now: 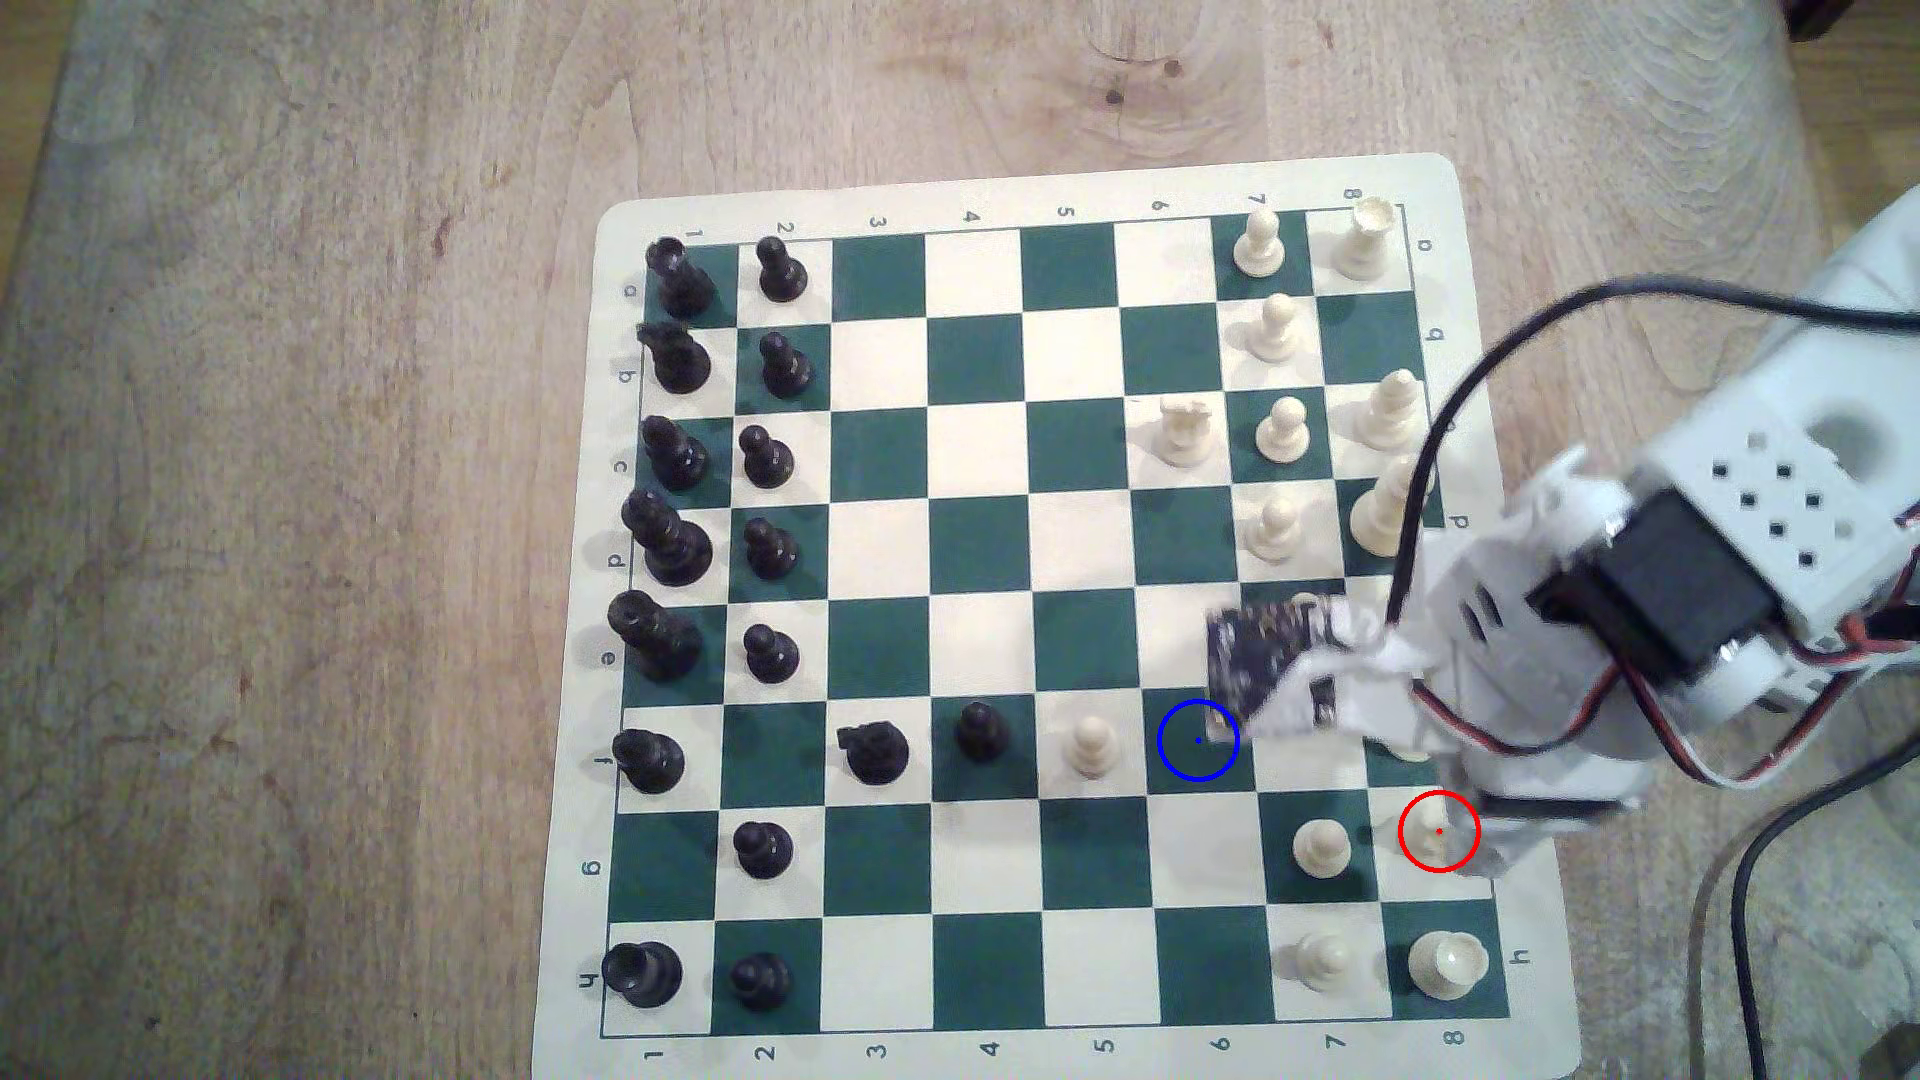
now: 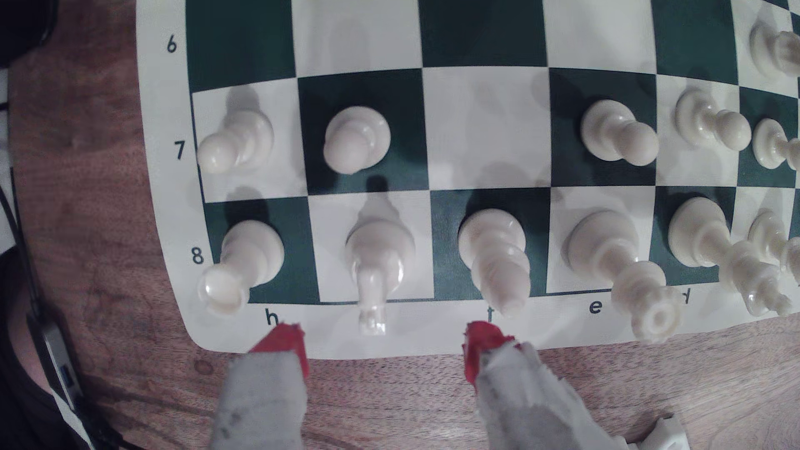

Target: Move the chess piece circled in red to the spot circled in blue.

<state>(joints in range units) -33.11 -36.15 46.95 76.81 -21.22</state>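
While the black pieces (image 1: 675, 280) line the exterior view's left side of the board (image 1: 1039, 192), the blue-ringed green square (image 1: 1198, 739) sits bare on row f, just right of a cream pawn (image 1: 1093, 746). Further right, the white knight (image 1: 1439, 836) stands upright on its red-ringed cream square at g8, a pawn (image 1: 1321, 846) on the square beside it. Over there hangs the arm (image 1: 1662, 582). From the wrist view, the knight (image 2: 376, 255) stands ahead of the gripper (image 2: 383, 337), red-tipped fingers (image 2: 281, 342) spread apart, holding nothing.
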